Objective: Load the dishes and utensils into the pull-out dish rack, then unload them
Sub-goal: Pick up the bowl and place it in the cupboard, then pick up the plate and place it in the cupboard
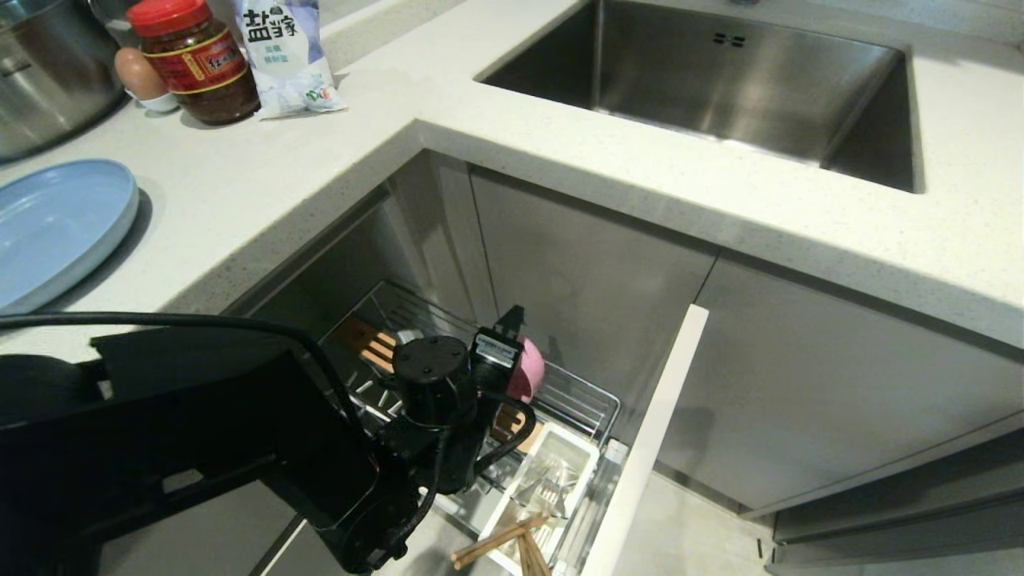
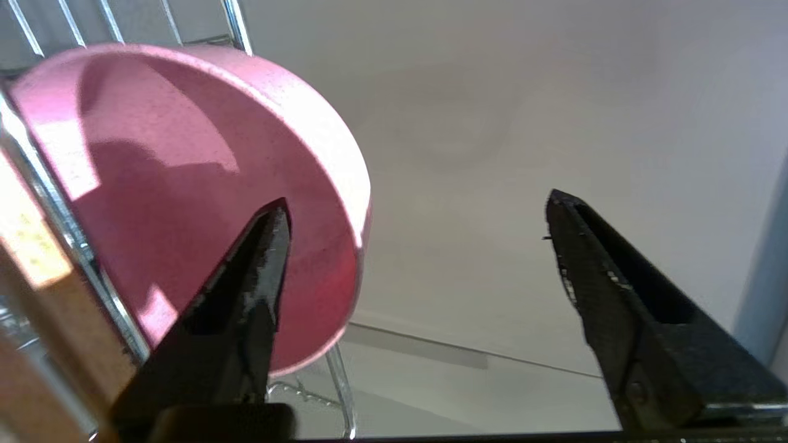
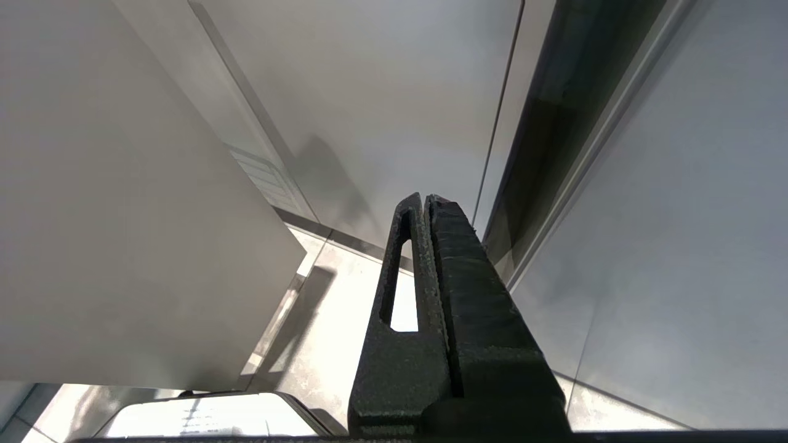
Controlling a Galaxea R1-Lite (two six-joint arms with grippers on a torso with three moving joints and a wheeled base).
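Observation:
The pink bowl stands on its edge between the wires of the pull-out dish rack, which is drawn out below the counter. My left gripper hangs over it, open. In the left wrist view one fingertip sits inside the bowl, the other is far off its rim, and nothing is clamped. Wooden chopsticks and silver cutlery stand in the white caddy. The light-blue plate lies on the counter at far left. My right gripper is shut and parked by the cabinet fronts.
The rack's pale cabinet front stands out to the right of the caddy. A wooden strip lies in the rack's back. The steel sink is at the top. A pot, an egg, a jar and a salt bag crowd the counter's back left.

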